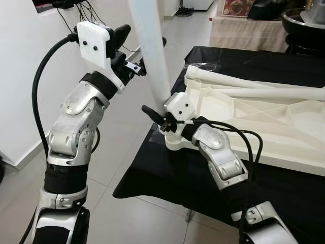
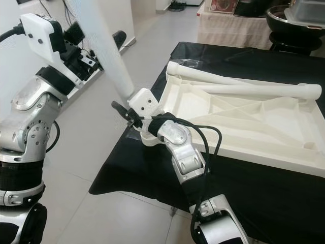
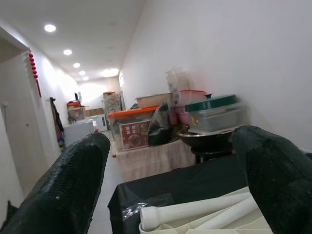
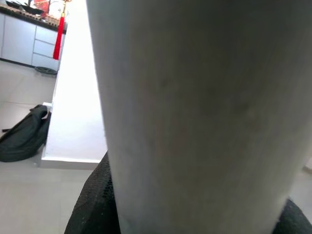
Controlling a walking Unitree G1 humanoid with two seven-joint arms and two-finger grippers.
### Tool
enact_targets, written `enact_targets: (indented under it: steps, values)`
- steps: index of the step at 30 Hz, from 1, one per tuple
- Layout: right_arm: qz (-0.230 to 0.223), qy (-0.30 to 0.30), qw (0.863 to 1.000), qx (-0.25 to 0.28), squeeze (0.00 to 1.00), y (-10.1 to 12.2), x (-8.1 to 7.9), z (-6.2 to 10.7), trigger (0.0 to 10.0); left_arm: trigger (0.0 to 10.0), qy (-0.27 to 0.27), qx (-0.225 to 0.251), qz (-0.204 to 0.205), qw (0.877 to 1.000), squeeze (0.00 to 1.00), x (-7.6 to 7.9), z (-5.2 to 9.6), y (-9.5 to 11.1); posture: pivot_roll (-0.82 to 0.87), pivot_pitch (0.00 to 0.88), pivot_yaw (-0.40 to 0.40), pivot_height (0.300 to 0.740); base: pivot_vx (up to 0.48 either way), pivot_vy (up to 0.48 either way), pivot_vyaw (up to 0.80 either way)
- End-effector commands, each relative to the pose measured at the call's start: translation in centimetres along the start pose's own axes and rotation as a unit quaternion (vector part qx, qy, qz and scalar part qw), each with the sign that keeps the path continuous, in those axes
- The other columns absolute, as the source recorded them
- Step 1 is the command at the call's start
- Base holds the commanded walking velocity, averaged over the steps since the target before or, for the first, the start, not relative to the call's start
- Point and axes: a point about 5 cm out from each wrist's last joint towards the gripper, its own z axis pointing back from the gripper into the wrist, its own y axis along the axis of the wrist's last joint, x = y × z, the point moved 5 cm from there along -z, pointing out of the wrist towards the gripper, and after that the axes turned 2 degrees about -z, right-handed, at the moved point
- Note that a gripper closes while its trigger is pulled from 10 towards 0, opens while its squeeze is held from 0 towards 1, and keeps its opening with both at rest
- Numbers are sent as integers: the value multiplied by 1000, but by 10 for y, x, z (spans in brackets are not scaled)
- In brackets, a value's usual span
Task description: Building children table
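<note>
A white plastic table top lies upside down on the black-clothed table. One white leg stands tilted in the socket at the top's near left corner. My right gripper is shut on this leg just above the socket; in the right wrist view the leg sits between the black fingers. My left gripper is raised beside the leg's upper part and is open, with nothing between its fingers. Two more legs lie loose on the table top.
The black table's edge runs right under the socket, with grey floor tiles below. A white wall and cables stand at the left. A second clothed table with boxes and a bowl is behind. A black bag lies on the floor.
</note>
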Motion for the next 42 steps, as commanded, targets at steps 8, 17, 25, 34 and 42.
enact_targets:
  steps: [8,17,25,34,42]
  values:
    - [-51,-143,988,-40,0,-11,55,0,10000,10000,-53,2,19,998,0,25,5,-3,35,78,47,740,0,0,0]
    - [-67,-166,983,-44,0,-13,63,2,10000,10000,-67,3,19,998,0,31,7,-2,31,79,44,740,0,0,0]
    - [-24,-94,995,-8,0,4,35,-7,10000,10000,-50,16,0,999,0,22,3,3,24,77,48,740,0,0,0]
    - [5,17,1000,-6,0,5,-11,-10,10000,10000,-43,32,-3,999,0,16,-4,11,13,67,53,740,0,0,0]
    - [6,3,999,-34,0,-8,-13,-10,10000,0,-40,41,7,998,0,18,-9,11,10,61,55,740,0,0,0]
